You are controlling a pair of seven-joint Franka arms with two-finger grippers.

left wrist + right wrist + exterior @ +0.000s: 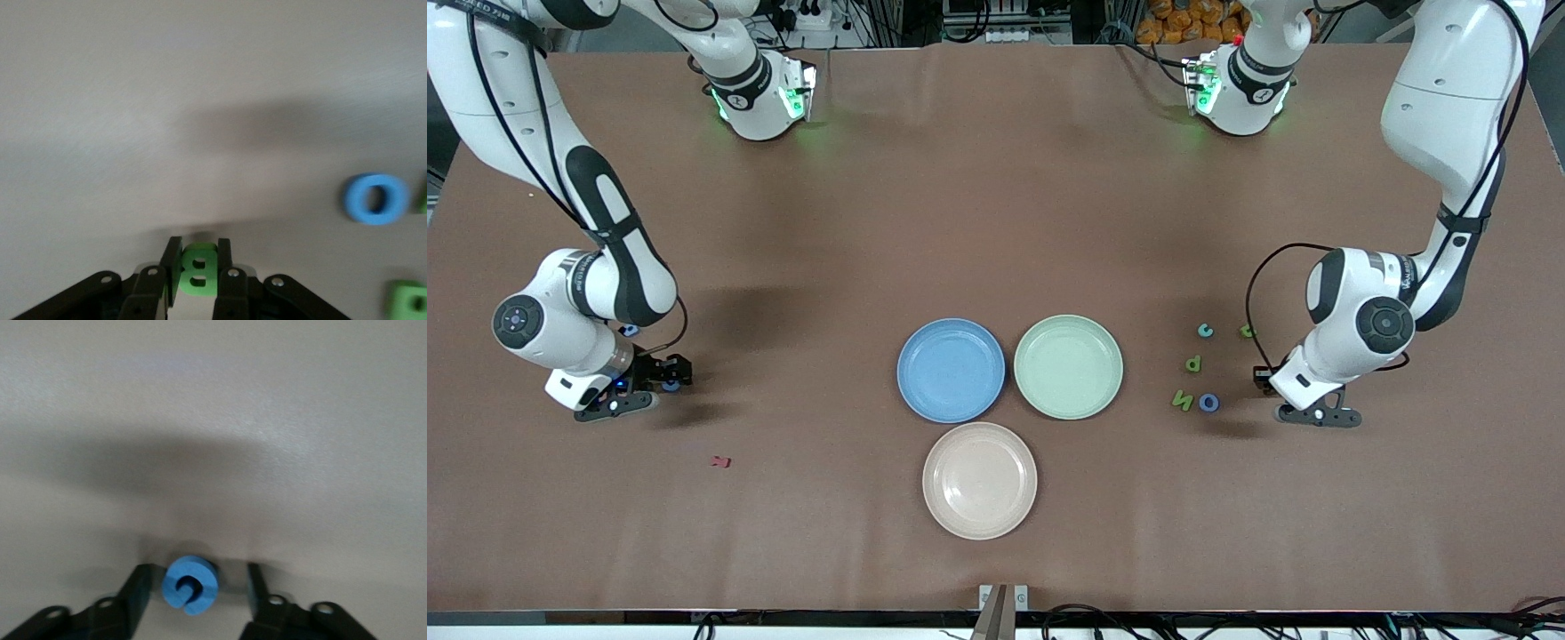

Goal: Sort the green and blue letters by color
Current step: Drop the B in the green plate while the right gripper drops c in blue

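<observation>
Blue plate (951,370), green plate (1068,365), white plate (979,480).

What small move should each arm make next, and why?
Probably lift the left end effector: it is shut on the small green foam letter B. The right end effector should likely finish closing: its open fingers straddle the small blue foam letter.

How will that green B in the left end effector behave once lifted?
The green B looks chunky and foam-like, so probably light and stiff enough not to droop. The left end effector pinches its flat sides, so it may squash slightly; slipping seems unlikely.
</observation>
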